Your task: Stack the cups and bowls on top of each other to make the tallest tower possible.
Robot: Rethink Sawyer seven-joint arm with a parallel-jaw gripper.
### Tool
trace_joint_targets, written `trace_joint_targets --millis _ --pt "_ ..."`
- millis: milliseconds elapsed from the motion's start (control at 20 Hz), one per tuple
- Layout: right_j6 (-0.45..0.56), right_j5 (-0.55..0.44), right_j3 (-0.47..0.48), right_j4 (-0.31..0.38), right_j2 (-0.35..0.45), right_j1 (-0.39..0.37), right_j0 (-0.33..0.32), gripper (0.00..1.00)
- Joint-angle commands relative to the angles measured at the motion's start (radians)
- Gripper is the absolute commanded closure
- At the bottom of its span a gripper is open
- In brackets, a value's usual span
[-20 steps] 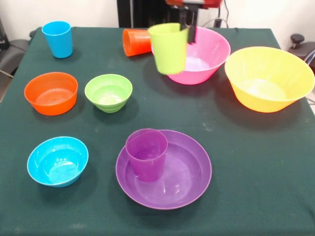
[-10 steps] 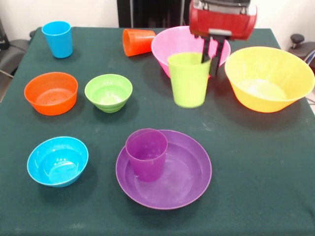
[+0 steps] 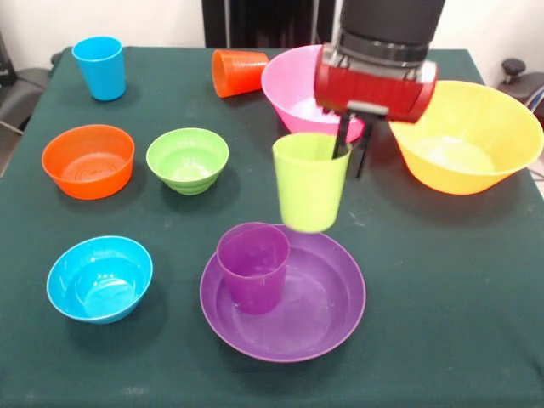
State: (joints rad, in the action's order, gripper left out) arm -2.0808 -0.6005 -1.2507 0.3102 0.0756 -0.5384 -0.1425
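lime green cup (image 3: 309, 181) pinched at its rim by the gripper (image 3: 348, 146), held upright in the air, purple cup (image 3: 253, 267) stood in the purple bowl (image 3: 327, 297) just below

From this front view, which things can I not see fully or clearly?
- Gripper: one finger sits inside the lime green cup, hidden by its wall.
- Pink bowl: its right part is behind the red wrist.
- Purple plate: partly covered by the purple cup.
- Arm: cut off by the top edge.

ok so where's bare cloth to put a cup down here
Widest bare cloth lies right of the purple bowl, in front of the yellow bowl. A smaller patch sits between the blue cup and the tipped orange cup. It is crowded around the claw holding the green cup.
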Motion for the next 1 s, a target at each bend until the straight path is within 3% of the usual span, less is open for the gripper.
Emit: trace_joint_targets --millis 50,1000 --pt "-0.127 -0.189 0.289 -0.031 -0.029 0.175 0.018 1.00" --pt "-0.136 -0.191 0.336 -0.104 -0.119 0.216 0.077 1.00"
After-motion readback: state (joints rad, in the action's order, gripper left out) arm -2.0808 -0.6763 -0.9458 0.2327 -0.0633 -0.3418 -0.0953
